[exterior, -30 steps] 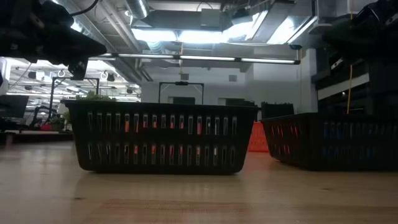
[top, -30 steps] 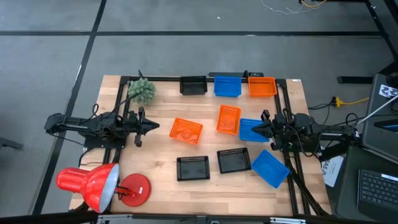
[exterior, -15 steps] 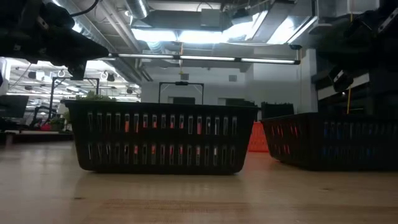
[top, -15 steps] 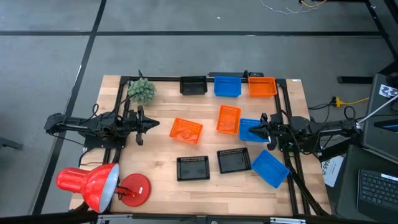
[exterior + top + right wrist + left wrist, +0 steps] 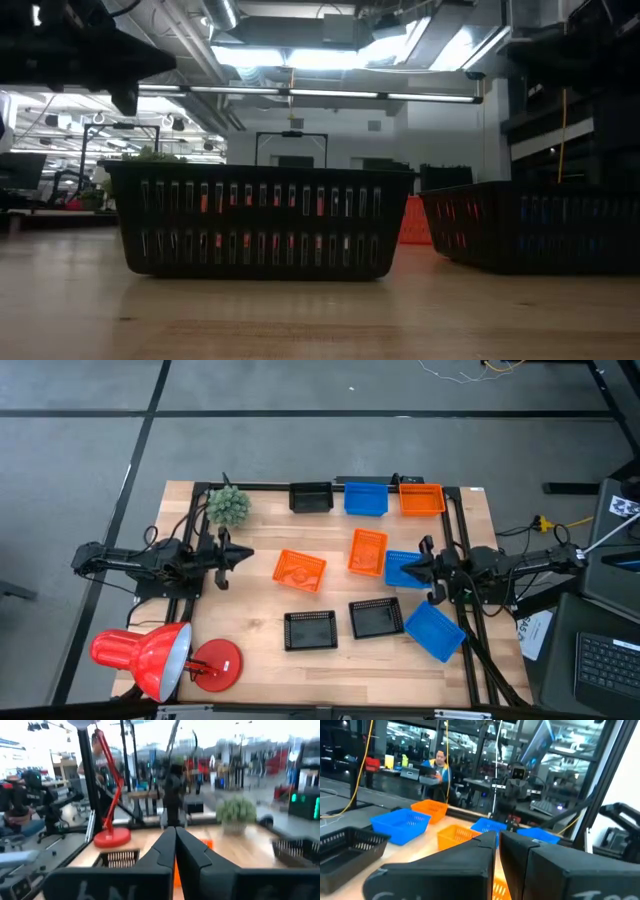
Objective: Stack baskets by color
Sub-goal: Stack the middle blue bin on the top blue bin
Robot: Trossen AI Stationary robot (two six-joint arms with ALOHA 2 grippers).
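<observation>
Both pincers empty and pressed together; no basket lifted.

Over the last second the right pincer point(image 5: 413, 567) stayed over the blue basket point(image 5: 402, 569) beneath its tip; left pincer point(image 5: 245, 556) barely shifted, orange basket point(image 5: 299, 570) just ahead. High view shows 9 baskets unstacked; low view shows 2 black baskets point(image 5: 262, 220) and part of an orange one.

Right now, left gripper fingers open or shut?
Shut. In the left wrist view the left gripper's fingers nearly meet, only a thin slit between them, nothing held.
</observation>
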